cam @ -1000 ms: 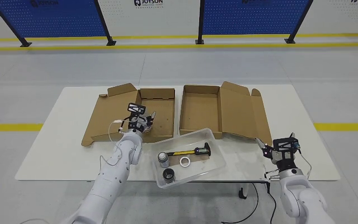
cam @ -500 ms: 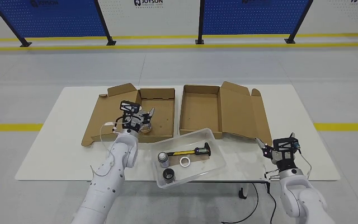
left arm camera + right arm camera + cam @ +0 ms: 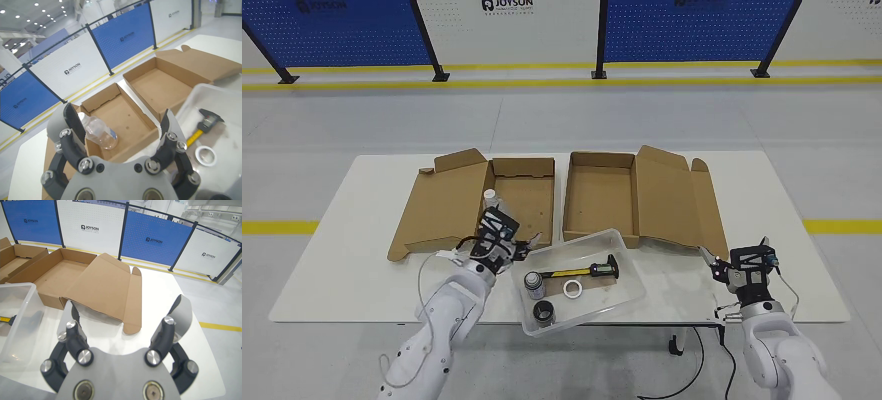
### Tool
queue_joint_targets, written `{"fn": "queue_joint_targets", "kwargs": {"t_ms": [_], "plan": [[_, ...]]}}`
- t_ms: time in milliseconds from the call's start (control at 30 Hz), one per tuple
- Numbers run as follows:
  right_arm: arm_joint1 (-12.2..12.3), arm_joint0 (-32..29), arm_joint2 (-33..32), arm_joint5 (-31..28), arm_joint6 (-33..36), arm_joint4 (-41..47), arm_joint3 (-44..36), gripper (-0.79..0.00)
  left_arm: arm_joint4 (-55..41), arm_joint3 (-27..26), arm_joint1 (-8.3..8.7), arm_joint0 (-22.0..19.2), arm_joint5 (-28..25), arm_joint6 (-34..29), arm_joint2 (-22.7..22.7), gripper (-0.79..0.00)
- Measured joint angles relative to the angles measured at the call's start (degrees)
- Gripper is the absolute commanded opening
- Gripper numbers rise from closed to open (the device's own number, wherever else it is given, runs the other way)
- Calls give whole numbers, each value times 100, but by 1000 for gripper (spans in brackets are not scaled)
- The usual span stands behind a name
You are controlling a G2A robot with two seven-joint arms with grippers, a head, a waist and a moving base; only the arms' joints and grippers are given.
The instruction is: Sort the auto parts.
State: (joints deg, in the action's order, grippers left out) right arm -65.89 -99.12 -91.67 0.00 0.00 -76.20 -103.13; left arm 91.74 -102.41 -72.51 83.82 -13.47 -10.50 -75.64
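A clear plastic bottle [image 3: 489, 199] [image 3: 98, 130] stands upright in the left cardboard box [image 3: 530, 190] [image 3: 132, 121]. My left gripper [image 3: 504, 240] [image 3: 119, 115] hangs open and empty over that box's front edge, between the bottle and the clear tray [image 3: 634, 265] [image 3: 208, 91]. The tray holds a caliper [image 3: 587, 270] [image 3: 208, 121], a white ring [image 3: 571, 289] [image 3: 205, 155] and two dark cylinders [image 3: 533, 284]. My right gripper [image 3: 739, 262] [image 3: 125, 306] is open and empty near the table's front right corner.
The right cardboard box [image 3: 597, 195] [image 3: 62, 273] [image 3: 160, 87] stands empty beside the left one, its lid flap [image 3: 672, 200] [image 3: 105, 287] folded out toward my right gripper. The table edge [image 3: 802, 318] runs close by the right arm.
The left gripper has let go of the bottle, which now stands in the left box. It has drawn back toward the box's front edge near the tray. The right arm kept still.
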Motion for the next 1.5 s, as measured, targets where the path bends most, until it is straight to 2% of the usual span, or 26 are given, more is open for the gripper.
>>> {"fn": "queue_joint_targets", "kwargs": {"t_ms": [233,400,467,933,1200,1233,1267,1300,1367,1400,1500], "plan": [[0,0,0,0,0,0,0,0,-380,-530,50,484,-637,-749,-1,0],[0,0,0,0,0,0,0,0,-986,-856,46,606,-684,-1735,44,0],[0,0,0,0,0,0,0,0,-1056,-925,48,598,-711,-1919,66,0],[0,0,0,0,0,0,0,0,-985,-875,58,592,-708,-1941,89,0],[0,0,0,0,0,0,0,0,-1199,-729,82,347,-1042,-2619,208,0],[0,0,0,0,0,0,0,0,-1279,-703,84,324,-1079,-2677,214,-18],[0,0,0,0,0,0,0,0,-1346,-683,86,300,-1105,-2732,216,-89],[0,0,0,0,0,0,0,0,-1413,-657,89,270,-1134,-2798,223,-114],[0,0,0,0,0,0,0,0,-1462,-612,94,224,-1169,-2893,246,-111],[0,0,0,0,0,0,0,0,-1475,-581,96,191,-1167,-2925,264,-166],[0,0,0,0,0,0,0,0,-1481,-469,99,102,-1129,-2984,313,-142]]}}
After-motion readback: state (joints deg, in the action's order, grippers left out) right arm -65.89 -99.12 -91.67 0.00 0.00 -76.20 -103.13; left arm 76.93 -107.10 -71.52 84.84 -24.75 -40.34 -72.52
